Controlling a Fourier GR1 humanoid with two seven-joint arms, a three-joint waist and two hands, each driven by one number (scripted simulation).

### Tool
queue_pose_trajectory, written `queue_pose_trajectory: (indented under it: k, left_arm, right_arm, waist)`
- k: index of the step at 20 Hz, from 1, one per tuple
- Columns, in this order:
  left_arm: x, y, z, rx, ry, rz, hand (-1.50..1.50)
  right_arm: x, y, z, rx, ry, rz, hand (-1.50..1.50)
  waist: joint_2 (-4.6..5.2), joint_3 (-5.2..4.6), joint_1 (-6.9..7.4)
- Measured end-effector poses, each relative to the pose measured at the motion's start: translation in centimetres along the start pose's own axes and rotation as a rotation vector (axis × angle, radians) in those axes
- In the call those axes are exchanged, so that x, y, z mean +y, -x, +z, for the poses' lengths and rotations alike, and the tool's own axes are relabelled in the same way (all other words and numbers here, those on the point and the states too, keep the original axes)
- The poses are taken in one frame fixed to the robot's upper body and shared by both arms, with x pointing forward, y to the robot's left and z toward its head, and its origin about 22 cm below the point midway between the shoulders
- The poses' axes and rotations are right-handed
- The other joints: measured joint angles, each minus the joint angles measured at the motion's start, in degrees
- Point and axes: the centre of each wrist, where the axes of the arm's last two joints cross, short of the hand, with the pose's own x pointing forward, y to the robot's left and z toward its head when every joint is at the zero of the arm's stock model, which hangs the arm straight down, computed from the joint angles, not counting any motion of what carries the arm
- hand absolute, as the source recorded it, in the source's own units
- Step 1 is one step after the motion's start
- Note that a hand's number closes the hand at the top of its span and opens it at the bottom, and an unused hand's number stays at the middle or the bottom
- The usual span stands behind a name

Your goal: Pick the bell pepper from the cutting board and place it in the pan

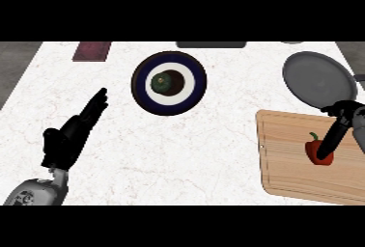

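Down at the near left, left hand (pixel 68 140) is held open above the white surface (pixel 178 159). Right hand (pixel 342 123) has fingers reaching onto the red bell pepper (pixel 318 152) on the cutting board (pixel 299 178), not closed yet. Closing off-centre could roll it away from the grey pan (pixel 318 77).

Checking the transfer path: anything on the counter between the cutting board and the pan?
Nothing in the head view. The cutting board and pan are separated only by a bare strip of counter.
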Motion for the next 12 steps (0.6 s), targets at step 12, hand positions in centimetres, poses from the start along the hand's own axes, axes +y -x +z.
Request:
queue_pose_trajectory:
  k: [12]
  left_arm:
    - [0.3, -1.1, -0.5, -0.008, -0.005, -0.002, 0.00]
  right_arm:
    - [2.8, 0.8, -1.9, 0.063, -0.005, 0.043, -1.50]
  waist:
    - [0.03, 0.03, -0.09]
